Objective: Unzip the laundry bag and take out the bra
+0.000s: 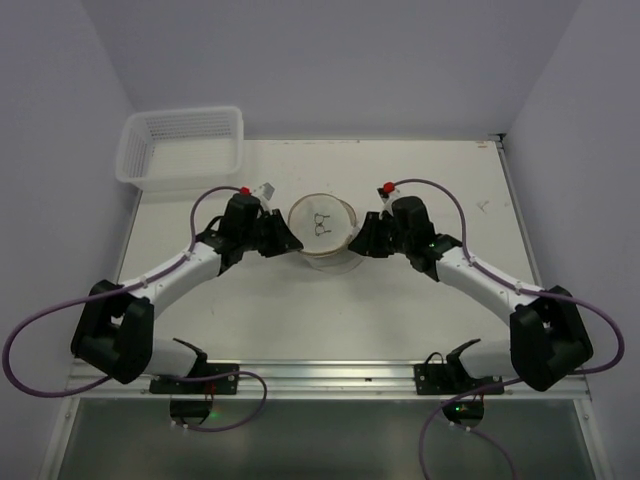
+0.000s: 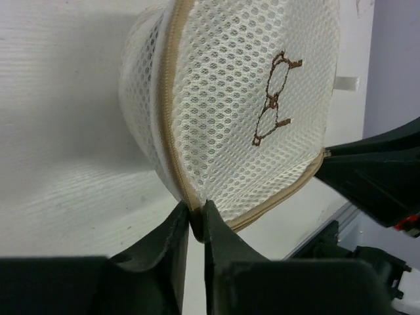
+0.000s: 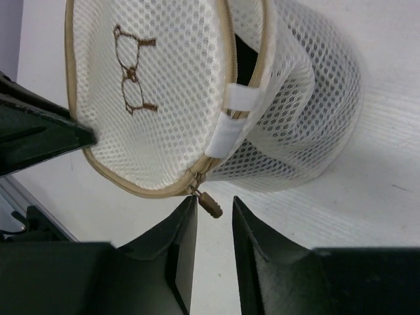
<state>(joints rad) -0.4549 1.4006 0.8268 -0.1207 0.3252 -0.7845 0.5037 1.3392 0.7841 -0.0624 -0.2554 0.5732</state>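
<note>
Pinching laundry bag (image 2: 223, 118) rim, left gripper (image 2: 195, 226) clamped

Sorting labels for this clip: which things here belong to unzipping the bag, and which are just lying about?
Part of the job:
laundry bag
zipper pull

Lying about:
white mesh basket

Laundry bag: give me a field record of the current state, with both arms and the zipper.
bag: mid-table, pictogram up, between both arms
left fingers: shut on bag's beige rim
right fingers: open, zipper pull hangs between them, ungripped
zipper: looks closed in left wrist view; extent opened unclear
bra: not visible
basket: far left corner
</note>
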